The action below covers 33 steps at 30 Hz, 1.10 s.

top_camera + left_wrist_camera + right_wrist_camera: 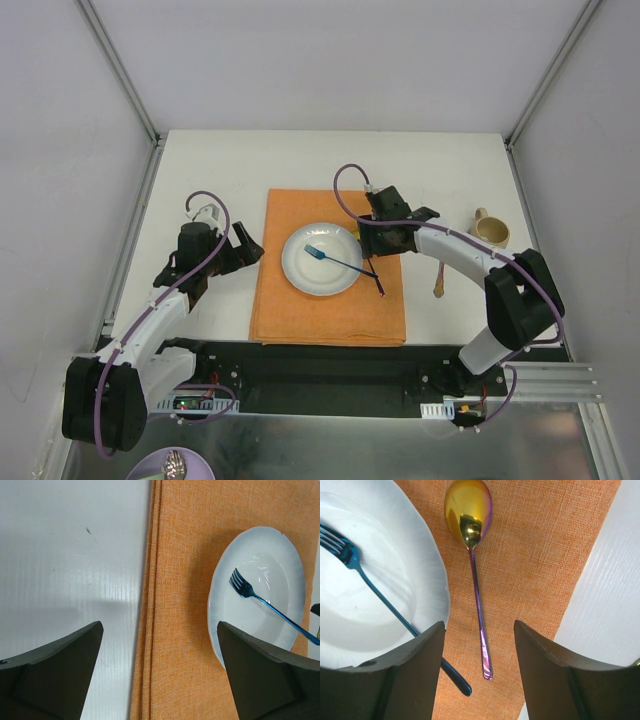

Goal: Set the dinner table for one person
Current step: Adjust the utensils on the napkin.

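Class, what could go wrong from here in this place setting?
The blue metal fork lies across the round white plate, handle overhanging its rim; grasping it might tilt or drag the plate. The right gripper hangs open over the gold-bowled, purple-handled spoon beside that handle, so closing could knock the fork.

Setting: a robotics lab test cell, not a home. The dinner table (210,180) is a bare white tabletop. Metal rails (130,235) run along its side edges. Beyond its far edge stand plain white enclosure panels (330,60), joined by aluminium posts (120,70). At its near edge is a black mounting plate (330,372) carrying the left arm (150,320) and the right arm (460,250), with exposed purple cables (208,193) and bare circuit boards (185,403).
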Each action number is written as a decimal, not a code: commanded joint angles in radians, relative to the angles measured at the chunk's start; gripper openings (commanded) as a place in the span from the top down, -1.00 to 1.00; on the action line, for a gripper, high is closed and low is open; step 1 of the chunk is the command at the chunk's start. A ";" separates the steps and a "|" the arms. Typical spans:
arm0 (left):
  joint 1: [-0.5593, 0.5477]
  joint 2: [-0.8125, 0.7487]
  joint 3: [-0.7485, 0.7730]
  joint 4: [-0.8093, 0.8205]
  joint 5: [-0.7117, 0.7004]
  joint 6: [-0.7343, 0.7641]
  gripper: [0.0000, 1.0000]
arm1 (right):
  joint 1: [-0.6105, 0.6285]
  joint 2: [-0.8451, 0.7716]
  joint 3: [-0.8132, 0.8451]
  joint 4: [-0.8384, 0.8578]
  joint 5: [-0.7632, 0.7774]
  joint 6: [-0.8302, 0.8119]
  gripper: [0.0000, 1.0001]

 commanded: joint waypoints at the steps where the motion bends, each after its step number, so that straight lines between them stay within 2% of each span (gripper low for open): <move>1: -0.011 -0.004 0.004 0.005 -0.021 0.022 -0.99 | 0.009 -0.056 0.045 -0.024 0.021 -0.004 -0.22; 6: -0.010 -0.004 0.003 0.005 -0.022 0.022 -0.98 | 0.023 -0.061 0.042 -0.021 -0.011 -0.006 -0.21; 15: -0.010 -0.002 0.003 0.005 -0.022 0.022 -0.99 | 0.100 -0.062 0.030 0.004 -0.052 -0.104 -0.21; 33: -0.011 -0.009 0.007 0.003 -0.022 0.027 -0.99 | 0.109 0.100 0.064 0.047 -0.016 -0.078 -0.19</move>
